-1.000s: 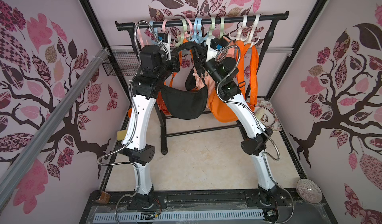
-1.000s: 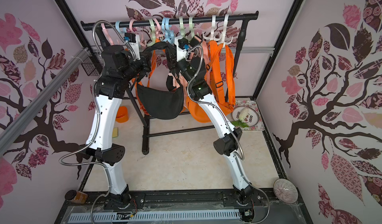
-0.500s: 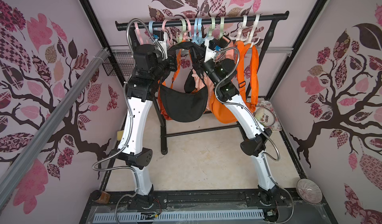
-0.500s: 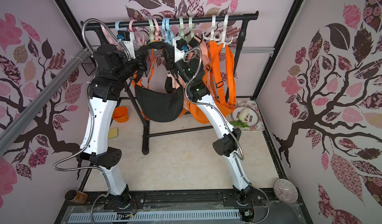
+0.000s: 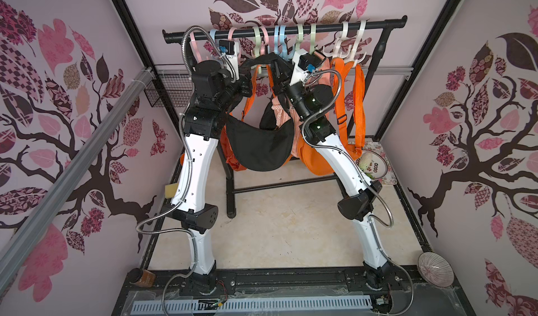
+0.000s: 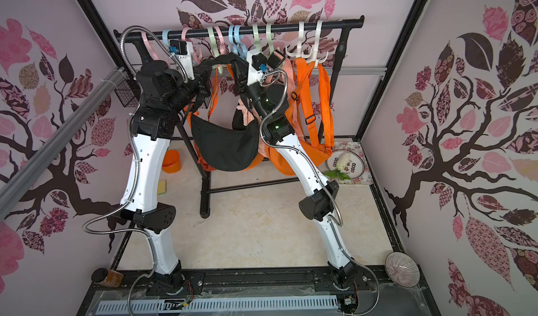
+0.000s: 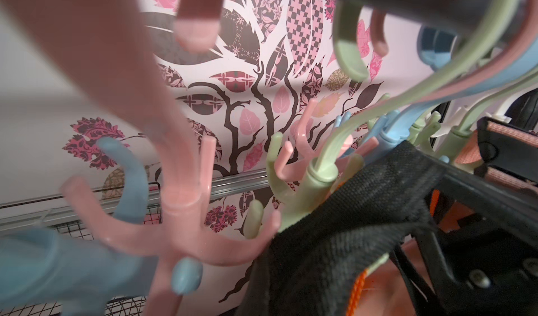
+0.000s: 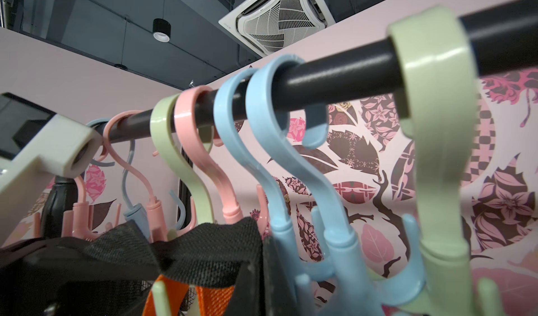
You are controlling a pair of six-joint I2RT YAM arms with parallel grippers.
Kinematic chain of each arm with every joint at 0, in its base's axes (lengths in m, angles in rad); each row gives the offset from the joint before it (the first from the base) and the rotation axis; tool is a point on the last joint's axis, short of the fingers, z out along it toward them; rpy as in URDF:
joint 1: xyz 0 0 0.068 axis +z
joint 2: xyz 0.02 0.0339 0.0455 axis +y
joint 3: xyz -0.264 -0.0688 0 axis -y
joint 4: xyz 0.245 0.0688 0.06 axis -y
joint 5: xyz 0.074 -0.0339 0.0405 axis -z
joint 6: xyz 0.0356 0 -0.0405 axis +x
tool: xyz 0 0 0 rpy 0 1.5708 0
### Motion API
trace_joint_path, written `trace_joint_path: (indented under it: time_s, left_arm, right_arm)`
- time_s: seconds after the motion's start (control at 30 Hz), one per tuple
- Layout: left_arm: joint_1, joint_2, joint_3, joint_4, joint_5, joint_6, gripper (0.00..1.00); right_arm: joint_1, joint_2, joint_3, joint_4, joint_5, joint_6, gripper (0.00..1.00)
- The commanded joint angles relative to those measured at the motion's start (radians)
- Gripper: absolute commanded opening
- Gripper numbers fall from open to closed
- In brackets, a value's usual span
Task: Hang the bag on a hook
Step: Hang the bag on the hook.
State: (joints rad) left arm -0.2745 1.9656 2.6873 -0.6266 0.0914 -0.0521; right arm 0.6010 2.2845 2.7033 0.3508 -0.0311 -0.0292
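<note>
While reaching up, left claw [image 5: 248, 72] and right claw [image 5: 277, 68] clamp the strap [image 5: 260, 61].

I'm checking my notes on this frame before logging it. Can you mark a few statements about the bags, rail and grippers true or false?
1. The black bag hangs between the two arms. True.
2. The rail is white. False: it is black.
3. An orange bag hangs from the white hooks. True.
4. The left gripper and right gripper stand wide open. False: both are shut on the black bag's strap.
</note>
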Motion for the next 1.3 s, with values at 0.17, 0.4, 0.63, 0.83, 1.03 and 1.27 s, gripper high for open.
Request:
trace_joint_path:
  time_s: [0.17,0.4,0.63,0.83,1.03,1.27]
  left_arm:
    - [0.079,0.031,-0.128,-0.035,-0.082,-0.074,0.0]
    - [0.111,0.002,-0.196,-0.022,-0.035,-0.105,0.0]
    - [0.111,-0.148,-0.462,0.096,-0.011,-0.133,0.03]
    - [0.11,-0.282,-0.622,0.158,0.053,-0.173,0.3]
    - [0.103,-0.423,-0.739,0.218,0.1,-0.212,0.56]
    - [0.089,-0.585,-0.889,0.19,0.11,-0.217,0.73]
  right_arm:
    - [-0.054,0.012,-0.059,-0.024,0.18,-0.03,0.0]
    - [-0.036,-0.084,-0.226,-0.016,0.142,-0.036,0.0]
    - [-0.011,-0.276,-0.557,0.121,0.16,-0.043,0.02]
    - [0.015,-0.48,-0.838,0.21,0.162,-0.049,0.5]
    - [0.038,-0.61,-0.918,0.144,0.158,-0.081,0.96]
    - [0.043,-0.72,-0.911,-0.119,0.174,-0.031,1.0]
